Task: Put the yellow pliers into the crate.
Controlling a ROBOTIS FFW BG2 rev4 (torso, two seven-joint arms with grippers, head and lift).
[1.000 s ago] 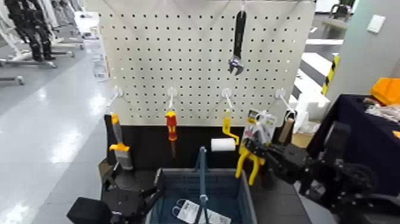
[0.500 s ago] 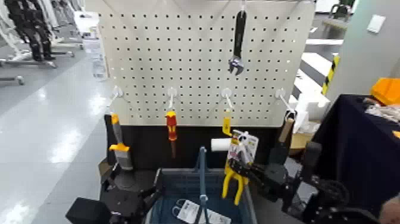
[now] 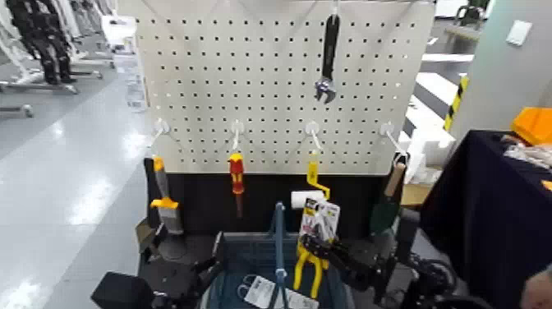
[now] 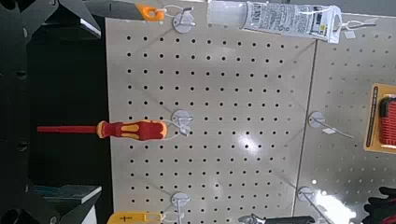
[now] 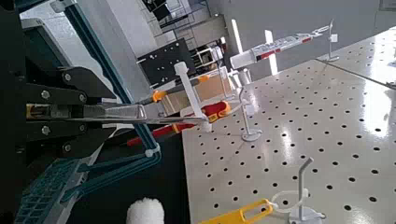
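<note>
A tall white perforated pegboard panel with white hooks stands before a glossy pale-grey floor that mirrors overhead light. A dark navy cloth-draped tabletop sits on the right, near a yellow-and-black striped post.

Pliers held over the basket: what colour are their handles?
Yellow, on the carded pliers with dark jaws; the head view shows it best.

crate: lower part cut off | left claw: mostly hidden
</note>
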